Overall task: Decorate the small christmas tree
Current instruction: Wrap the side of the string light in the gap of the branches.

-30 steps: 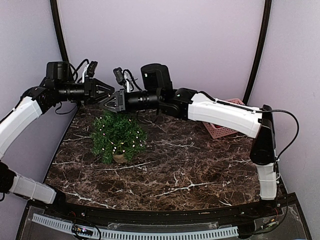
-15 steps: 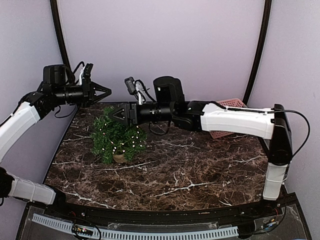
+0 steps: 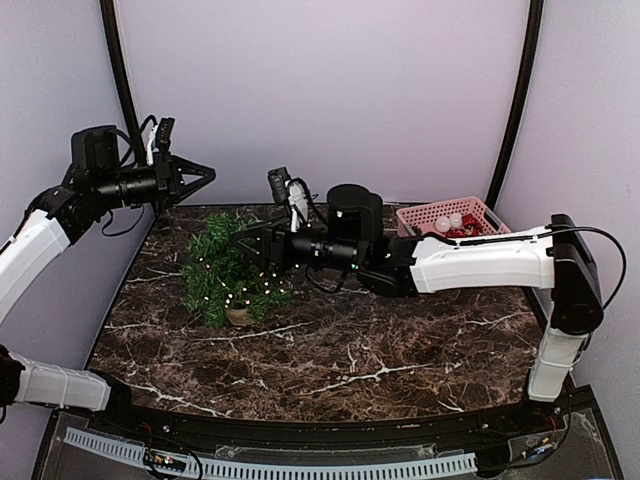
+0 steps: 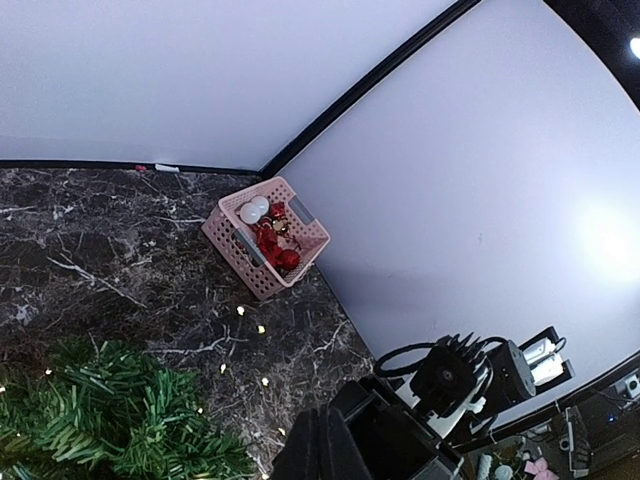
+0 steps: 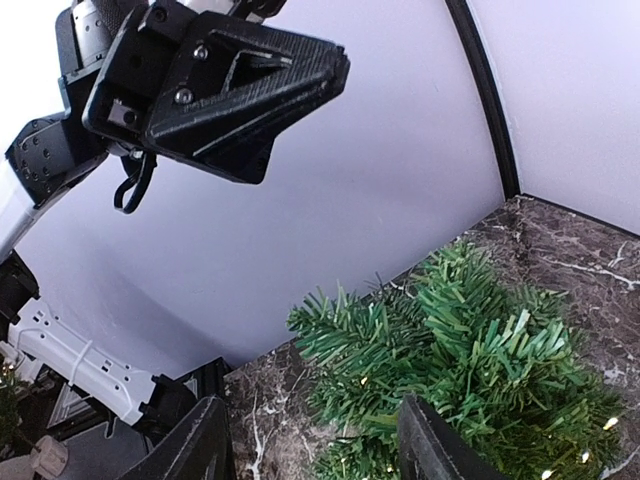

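Note:
The small christmas tree [image 3: 228,272] stands at the table's left rear, dark green with tiny white lights lit; its branches also show in the left wrist view [image 4: 95,420] and fill the lower right of the right wrist view [image 5: 480,360]. My right gripper [image 3: 245,244] is open just off the tree's upper right side, its fingers [image 5: 205,445] spread with only branches beyond them. My left gripper [image 3: 207,171] hangs in the air above and left of the tree, fingers [image 4: 325,445] pressed together with nothing visible between them. It appears from below in the right wrist view [image 5: 335,70].
A pink plastic basket [image 3: 482,213] with red and white ornaments sits at the back right corner, also seen in the left wrist view [image 4: 300,222]. The right arm [image 3: 480,260] stretches across the table's back half. Flat lilac walls enclose the table.
The grippers met above the tree; the left shut and drew back up-left. The right opened, lowered and slid right beside the tree, uncovering the basket.

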Action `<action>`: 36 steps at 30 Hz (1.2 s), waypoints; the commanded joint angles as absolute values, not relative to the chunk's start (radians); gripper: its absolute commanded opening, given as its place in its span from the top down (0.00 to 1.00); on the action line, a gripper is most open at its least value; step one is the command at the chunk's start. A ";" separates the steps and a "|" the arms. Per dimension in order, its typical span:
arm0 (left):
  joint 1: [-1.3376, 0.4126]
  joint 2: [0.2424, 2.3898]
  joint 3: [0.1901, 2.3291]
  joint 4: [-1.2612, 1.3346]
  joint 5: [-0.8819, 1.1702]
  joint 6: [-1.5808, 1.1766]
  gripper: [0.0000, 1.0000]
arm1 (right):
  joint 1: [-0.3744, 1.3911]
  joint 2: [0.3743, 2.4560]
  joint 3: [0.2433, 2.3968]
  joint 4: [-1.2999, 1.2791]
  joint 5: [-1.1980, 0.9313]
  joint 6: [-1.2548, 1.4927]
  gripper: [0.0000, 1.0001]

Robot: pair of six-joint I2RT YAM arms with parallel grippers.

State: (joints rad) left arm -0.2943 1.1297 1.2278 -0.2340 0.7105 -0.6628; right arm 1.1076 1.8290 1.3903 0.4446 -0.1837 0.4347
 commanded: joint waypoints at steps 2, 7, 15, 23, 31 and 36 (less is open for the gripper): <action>-0.288 1.081 1.202 -0.249 0.686 -0.568 0.82 | 1.116 1.769 1.369 0.545 -0.133 0.424 0.38; -0.288 1.039 1.206 -0.296 0.628 -0.465 0.49 | 1.117 1.649 1.315 0.479 -0.055 0.444 0.28; -0.294 1.018 1.210 -0.313 0.635 -0.371 0.30 | 1.064 1.489 1.112 0.265 0.181 0.671 0.23; -0.303 1.032 1.202 -0.319 0.630 -0.356 0.28 | 1.053 1.549 0.994 0.397 0.086 0.845 0.26; -0.305 1.032 1.199 -0.331 0.619 -0.348 0.28 | 1.055 1.685 1.034 0.532 -0.032 0.924 0.33; -0.308 1.030 1.205 -0.342 0.606 -0.335 0.28 | 1.055 1.730 1.064 0.564 -0.061 0.928 0.50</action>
